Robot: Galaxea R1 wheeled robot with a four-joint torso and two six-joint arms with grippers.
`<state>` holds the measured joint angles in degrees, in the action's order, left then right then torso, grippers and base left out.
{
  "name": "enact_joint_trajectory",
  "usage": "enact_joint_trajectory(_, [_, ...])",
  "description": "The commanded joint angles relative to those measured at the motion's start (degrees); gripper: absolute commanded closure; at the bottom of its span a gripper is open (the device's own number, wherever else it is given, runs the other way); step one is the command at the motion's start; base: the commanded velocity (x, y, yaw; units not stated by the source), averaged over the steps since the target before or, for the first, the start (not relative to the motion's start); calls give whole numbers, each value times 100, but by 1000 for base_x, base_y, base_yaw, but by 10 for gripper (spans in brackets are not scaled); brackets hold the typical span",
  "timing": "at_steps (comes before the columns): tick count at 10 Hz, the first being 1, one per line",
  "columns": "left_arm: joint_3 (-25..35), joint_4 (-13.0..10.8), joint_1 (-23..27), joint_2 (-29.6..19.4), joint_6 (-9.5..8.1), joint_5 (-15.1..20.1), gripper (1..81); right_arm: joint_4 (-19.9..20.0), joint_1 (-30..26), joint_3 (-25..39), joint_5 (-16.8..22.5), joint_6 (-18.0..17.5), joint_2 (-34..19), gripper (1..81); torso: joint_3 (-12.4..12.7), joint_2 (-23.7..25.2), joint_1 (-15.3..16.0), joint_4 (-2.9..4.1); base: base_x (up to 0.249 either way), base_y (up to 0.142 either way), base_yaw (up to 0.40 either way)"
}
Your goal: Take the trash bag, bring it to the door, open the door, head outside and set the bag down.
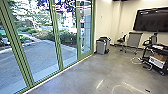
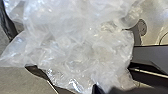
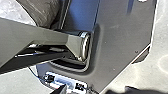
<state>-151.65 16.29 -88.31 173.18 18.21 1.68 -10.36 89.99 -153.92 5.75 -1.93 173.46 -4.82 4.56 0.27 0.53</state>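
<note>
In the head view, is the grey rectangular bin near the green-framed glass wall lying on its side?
No, the bin stands upright on the smooth grey floor.

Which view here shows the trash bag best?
The left wrist view: the trash bag spreads large and close there, its clear plastic crinkled. The right wrist view catches what looks like a wrinkled, greyer part of it; the head view faces green-framed glass instead.

Plastic bag (image 2: 75, 47) cut off by edge, wall screen (image 1: 151, 22) and cart (image 1: 162, 51) likewise, dark floor item (image 1: 147, 90) too small to tell
</note>
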Motion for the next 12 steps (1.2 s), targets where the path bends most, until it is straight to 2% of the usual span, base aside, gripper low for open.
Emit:
enact_joint_trajectory(1, [30,-55,257,15,51,394,811,-18,-249,-14,330,-1,25,10,0,0,0,0,143,0,0])
enact_joint_trajectory(12, [21,-47,274,15,51,377,811,-1,-222,-14,330,-1,25,10,0,0,0,0,143,-6,0])
